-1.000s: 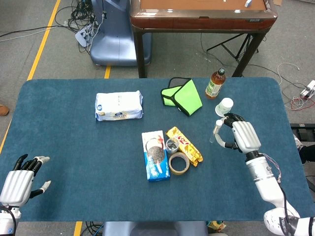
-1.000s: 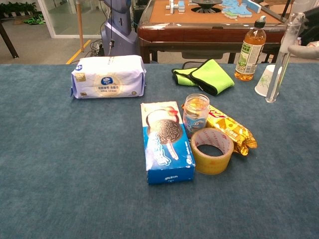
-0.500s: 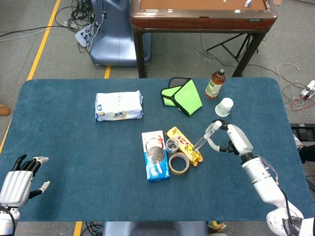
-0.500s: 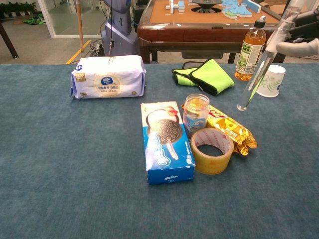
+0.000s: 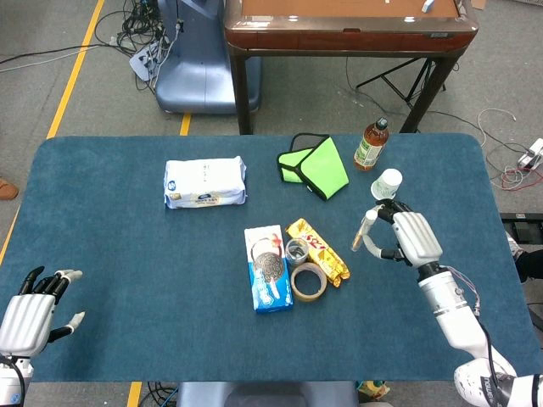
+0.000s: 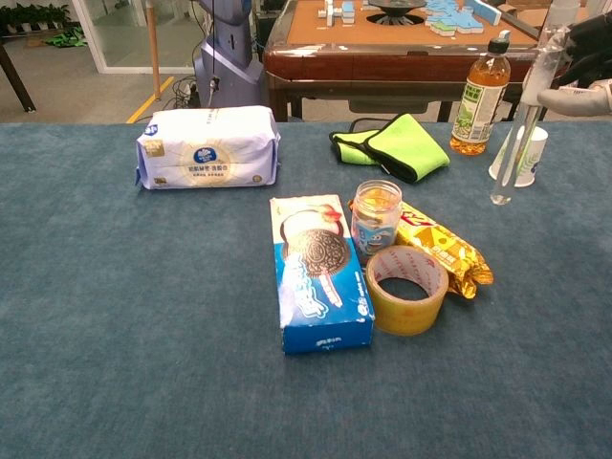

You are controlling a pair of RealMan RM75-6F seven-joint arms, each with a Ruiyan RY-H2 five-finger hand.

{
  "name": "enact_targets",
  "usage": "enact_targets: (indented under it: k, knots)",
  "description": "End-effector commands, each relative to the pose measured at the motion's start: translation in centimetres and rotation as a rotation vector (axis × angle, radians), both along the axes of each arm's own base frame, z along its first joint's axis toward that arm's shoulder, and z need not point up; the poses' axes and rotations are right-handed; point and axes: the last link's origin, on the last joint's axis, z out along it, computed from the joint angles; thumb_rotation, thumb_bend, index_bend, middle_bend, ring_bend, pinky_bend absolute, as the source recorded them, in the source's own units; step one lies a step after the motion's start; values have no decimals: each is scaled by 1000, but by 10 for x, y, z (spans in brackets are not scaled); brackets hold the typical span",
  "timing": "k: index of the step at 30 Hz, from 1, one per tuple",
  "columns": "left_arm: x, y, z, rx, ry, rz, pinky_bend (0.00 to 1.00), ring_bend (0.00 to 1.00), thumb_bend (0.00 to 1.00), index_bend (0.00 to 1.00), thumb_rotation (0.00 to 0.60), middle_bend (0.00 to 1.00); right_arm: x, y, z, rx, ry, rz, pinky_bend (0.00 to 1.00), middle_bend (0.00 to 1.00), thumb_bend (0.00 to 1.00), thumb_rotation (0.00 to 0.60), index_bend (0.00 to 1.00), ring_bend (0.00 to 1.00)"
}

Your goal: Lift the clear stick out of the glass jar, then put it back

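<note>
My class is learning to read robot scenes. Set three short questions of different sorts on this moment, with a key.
1. True or false: the stick is inside the jar.
2. Which hand holds the stick: (a) left, (b) right?
3. Fill in: the tape roll lies just in front of the ____.

Key:
1. False; the right hand holds it in the air, off to the jar's right.
2. (b); the left hand holds nothing, fingers apart.
3. jar
</note>
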Motion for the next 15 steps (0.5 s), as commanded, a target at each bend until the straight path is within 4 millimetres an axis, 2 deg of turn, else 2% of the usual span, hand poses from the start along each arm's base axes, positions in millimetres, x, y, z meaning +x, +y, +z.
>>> enact_targets:
  k: [1,4,15]
  knots:
    - [0,0,0,0,1,-1,79,296,238,249,600,252,10,3,-1,136,-202,-58,191,415,524,600,667,215]
    - [1,-1,0,0,0,-2,80,296,238,249,600,252,5,1,4,111,-149,-34,191,416,524,600,667,215]
    - [5,3,-3,-7,2,-16,80,296,238,249,600,252,-18,-5,14,-238,352,83,191,416,524,600,681,215]
